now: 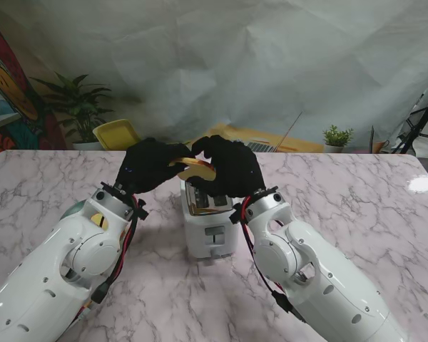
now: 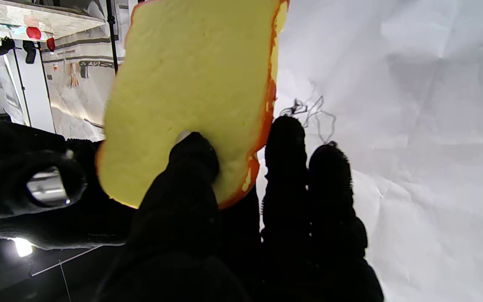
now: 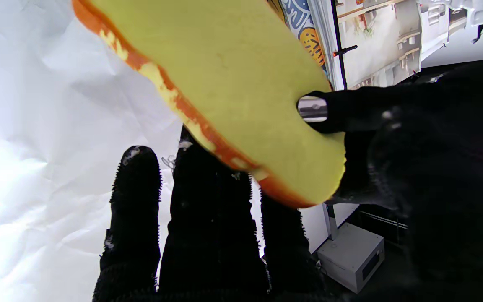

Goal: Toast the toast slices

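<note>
1. Gripping: left hand [image 1: 148, 166], black-gloved, fingers [image 2: 193, 159] closed on one end of toast slice [image 1: 192, 166].
2. Toast slice: yellow crumb, orange crust, held in the air between the fingers of both hands, over the toaster [image 1: 207, 222].
3. Right hand [image 1: 230, 169]: fingers [image 3: 329, 111] closing on the slice's other end.
4. Toaster: white, on marble table [image 1: 357, 214], nearer to me than both sets of fingers.

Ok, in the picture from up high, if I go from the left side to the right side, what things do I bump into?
Big leafy plant → yellow container → left hand → toast slice → right hand → small potted plant.
</note>
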Controlling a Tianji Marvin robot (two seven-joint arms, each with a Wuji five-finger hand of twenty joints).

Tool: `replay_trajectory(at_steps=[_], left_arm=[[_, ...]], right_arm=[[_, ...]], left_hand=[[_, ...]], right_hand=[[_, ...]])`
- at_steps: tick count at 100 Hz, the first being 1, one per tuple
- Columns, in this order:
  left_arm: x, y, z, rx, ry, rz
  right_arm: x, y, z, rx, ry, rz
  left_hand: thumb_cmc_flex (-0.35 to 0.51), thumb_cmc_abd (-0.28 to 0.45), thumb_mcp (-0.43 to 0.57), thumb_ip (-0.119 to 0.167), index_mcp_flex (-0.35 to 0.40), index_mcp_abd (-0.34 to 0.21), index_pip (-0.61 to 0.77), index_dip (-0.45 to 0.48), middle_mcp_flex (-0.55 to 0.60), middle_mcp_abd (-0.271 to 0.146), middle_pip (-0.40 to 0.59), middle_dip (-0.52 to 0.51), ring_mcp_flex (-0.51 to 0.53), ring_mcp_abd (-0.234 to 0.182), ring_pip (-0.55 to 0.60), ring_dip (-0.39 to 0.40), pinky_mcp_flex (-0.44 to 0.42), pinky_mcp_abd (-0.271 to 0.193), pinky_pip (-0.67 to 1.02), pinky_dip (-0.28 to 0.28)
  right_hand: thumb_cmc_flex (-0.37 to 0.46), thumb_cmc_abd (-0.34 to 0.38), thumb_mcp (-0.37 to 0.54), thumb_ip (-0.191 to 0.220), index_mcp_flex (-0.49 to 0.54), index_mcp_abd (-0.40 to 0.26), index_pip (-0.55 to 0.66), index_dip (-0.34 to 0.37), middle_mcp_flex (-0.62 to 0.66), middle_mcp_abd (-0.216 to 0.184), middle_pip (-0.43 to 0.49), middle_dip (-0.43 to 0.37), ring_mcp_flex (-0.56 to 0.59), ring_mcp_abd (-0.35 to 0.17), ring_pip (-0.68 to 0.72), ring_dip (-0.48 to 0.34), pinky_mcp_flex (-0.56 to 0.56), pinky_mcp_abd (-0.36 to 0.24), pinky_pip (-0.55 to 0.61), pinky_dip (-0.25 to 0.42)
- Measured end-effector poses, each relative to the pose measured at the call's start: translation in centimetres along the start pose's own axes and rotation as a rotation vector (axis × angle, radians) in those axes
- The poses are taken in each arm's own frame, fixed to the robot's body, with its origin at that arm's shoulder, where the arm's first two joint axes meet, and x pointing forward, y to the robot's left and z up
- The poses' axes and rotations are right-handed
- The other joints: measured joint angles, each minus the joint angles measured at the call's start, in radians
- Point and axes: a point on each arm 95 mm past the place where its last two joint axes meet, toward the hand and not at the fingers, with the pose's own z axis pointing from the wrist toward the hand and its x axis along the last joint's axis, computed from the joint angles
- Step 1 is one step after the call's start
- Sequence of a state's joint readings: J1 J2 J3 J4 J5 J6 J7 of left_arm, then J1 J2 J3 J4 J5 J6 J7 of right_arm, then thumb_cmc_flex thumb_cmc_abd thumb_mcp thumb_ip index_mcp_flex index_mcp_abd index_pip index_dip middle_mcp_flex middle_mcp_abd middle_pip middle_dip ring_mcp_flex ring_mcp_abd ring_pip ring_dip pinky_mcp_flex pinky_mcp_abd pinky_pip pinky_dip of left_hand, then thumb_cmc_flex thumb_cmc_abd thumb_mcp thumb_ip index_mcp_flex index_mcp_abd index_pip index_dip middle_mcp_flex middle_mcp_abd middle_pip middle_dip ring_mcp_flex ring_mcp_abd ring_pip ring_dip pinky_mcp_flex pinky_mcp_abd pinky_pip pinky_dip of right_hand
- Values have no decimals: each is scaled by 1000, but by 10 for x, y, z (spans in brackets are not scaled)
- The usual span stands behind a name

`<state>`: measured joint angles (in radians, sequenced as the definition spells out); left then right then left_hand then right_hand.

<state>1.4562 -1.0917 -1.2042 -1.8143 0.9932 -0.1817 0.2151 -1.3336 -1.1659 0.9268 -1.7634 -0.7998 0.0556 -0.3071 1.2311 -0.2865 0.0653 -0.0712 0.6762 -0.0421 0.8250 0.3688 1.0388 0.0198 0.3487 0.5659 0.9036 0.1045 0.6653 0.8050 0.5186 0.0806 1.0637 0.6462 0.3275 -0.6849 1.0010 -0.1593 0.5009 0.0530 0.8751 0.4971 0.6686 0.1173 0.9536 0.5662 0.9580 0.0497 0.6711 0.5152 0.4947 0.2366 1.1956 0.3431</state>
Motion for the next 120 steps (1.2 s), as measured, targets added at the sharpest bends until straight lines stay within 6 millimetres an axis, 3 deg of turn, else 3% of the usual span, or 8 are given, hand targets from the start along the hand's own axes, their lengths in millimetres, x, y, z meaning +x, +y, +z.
replay_trajectory(at_steps=[12, 20, 26, 57, 76, 96, 104, 120], left_arm=[[1, 1, 0, -2, -6, -1], [3, 2, 1, 6, -12, -4], [4, 2, 1, 15, -14, -9], [3, 2, -1, 15, -19, -19], [3, 3, -2, -10, -19, -19], [3, 3, -1, -35, -11, -29], [3, 3, 0, -32, 0, -13], [1, 3, 1, -27, 7, 14]], right_arm=[[0, -1, 1, -10, -5, -12], [1, -1, 2, -20, -12, -17], [1, -2, 2, -23, -15, -15], [0, -2, 5, -65, -26, -16], [-1, -2, 5, -80, -26, -31], [-3, 0, 6, -83, -11, -50], [-4, 2, 6, -88, -4, -69], [-7, 10, 6, -106, -11, -82]], left_hand=[[0, 0, 0, 0, 0, 0, 0, 0, 0, 0, 0, 0, 10, 0, 0, 0, 6, 1, 10, 0], [0, 0, 0, 0, 0, -1, 0, 0, 0, 0, -1, 0, 10, 1, 0, 0, 6, 2, 10, 0], [0, -2, 0, 0, 0, -2, 0, 0, 0, 1, -2, 0, 10, 1, 0, 0, 6, 2, 10, 0], [0, -4, 0, 0, 0, -8, 0, 0, 2, 1, -12, 0, 11, 2, 0, 0, 6, 4, 11, 0], [0, -4, 0, 0, 0, -8, 0, 0, 2, 1, -28, 0, 9, 3, 0, 0, 3, 4, 11, 0], [0, 0, 1, 0, -14, -7, -14, 0, -3, 4, -188, 42, -103, 13, -105, -68, -106, 4, -84, -11], [0, 16, -34, 9, -50, 1, -32, 10, -78, 17, -224, 31, -163, 16, -182, -129, -163, 4, -145, -28], [-29, 22, -78, 10, -127, 101, -231, 61, -360, 64, -72, -198, -321, 26, -271, -228, -280, 3, -245, -92]], right_hand=[[49, -30, 46, -3, 60, -17, 96, 31, 100, -20, 45, 32, 96, -24, 51, 34, 64, 0, 28, 7], [120, -52, 55, -97, 107, -117, 226, -69, 174, -43, 59, 47, 161, -36, 93, 59, 107, 1, 48, 7], [166, -78, 55, -124, 106, -153, 294, -126, 223, -54, 63, 55, 205, -40, 100, 72, 143, 2, 60, 7], [210, -66, 57, -125, 254, -208, 304, -269, 399, -73, 34, 1, 328, -41, 143, 102, 260, 10, 86, 7], [210, -47, 54, -132, 307, -214, 272, -297, 497, -73, -22, -35, 341, -39, 240, 123, 302, 10, 87, 7], [209, -48, 58, -134, 329, -214, 265, -285, 563, -77, -40, -33, 349, -39, 380, 165, 370, -15, 99, 7], [208, -49, 78, -148, 329, -214, 265, -283, 574, -83, -40, -26, 352, -46, 414, 182, 388, -29, 100, 7], [208, -50, 96, -162, 330, -201, 278, -283, 598, -85, -40, -8, 358, -47, 459, 185, 407, -38, 100, 7]])
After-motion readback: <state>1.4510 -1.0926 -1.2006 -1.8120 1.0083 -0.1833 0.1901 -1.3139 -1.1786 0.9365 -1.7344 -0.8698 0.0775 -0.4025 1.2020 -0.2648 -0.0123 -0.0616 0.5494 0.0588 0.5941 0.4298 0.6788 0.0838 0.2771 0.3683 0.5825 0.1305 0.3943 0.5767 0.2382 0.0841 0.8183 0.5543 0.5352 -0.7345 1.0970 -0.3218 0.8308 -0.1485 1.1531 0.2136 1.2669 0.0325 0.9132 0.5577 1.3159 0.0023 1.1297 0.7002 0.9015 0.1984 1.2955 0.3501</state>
